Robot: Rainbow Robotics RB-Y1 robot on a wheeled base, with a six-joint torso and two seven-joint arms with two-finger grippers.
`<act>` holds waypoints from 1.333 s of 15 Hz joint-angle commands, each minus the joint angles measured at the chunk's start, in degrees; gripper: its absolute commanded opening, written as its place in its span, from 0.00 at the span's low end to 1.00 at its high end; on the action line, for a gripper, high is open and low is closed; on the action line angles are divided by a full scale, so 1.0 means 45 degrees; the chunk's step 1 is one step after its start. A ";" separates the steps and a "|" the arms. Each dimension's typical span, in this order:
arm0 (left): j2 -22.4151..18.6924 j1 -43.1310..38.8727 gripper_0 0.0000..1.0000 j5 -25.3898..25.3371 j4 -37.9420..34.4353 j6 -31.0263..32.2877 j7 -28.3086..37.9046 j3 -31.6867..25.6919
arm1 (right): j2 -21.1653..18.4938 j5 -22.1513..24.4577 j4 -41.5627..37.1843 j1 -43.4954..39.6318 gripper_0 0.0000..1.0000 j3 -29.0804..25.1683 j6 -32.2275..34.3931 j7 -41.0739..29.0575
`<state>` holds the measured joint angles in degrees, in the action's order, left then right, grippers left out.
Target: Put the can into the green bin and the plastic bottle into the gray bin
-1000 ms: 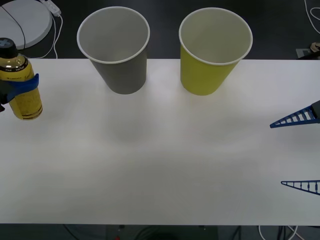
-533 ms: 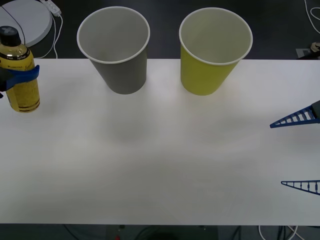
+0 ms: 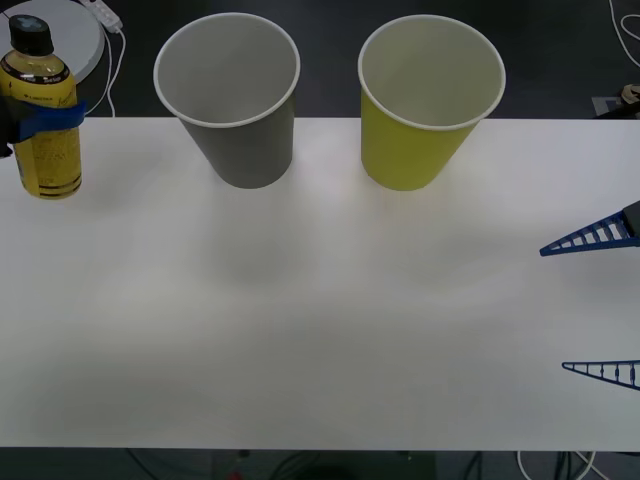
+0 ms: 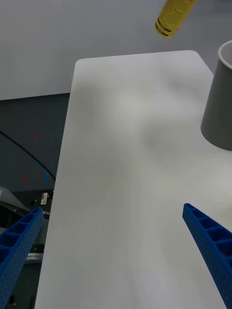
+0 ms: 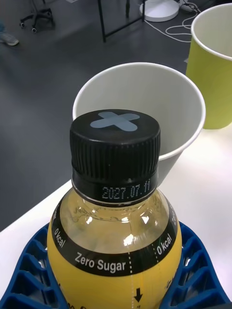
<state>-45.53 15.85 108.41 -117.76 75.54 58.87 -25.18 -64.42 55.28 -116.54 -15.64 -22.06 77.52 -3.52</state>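
Bottle: the plastic bottle hung upright above the table's far left corner, clear of the surface, black cap up, "Zero Sugar" on its neck band.
Left gripper: the left gripper was clamped on the bottle, blue ribbed fingers wrapping its shoulder on both sides.
Gray bin: the gray bin stood upright at the table's far edge, right of the bottle and apart from it.
Green bin: the green bin stood upright just right of the gray one, not touching.
Right gripper: the right gripper rested over the table's right edge, fingers spread wide, holding nothing.
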 commanded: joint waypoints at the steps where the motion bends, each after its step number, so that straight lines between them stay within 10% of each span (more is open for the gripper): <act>1: -0.0252 0.1028 0.00 0.0187 0.0798 0.0460 0.0024 0.0557 | 0.0000 0.0000 0.0000 0.0000 1.00 0.0000 0.0000 0.0000; 10: -0.0760 0.4289 0.00 0.0910 0.2810 0.3214 0.0083 0.1827 | 0.0000 0.0000 0.0000 0.0000 1.00 0.0000 0.0000 0.0000; 20: -0.1092 0.7297 0.00 0.1300 0.5095 0.3214 0.0044 0.3760 | 0.0000 0.0000 0.0000 0.0000 1.00 0.0000 0.0000 0.0000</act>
<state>-50.45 47.78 113.93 -95.22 90.02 58.92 -8.79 -64.42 55.28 -116.54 -15.64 -22.06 77.52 -3.52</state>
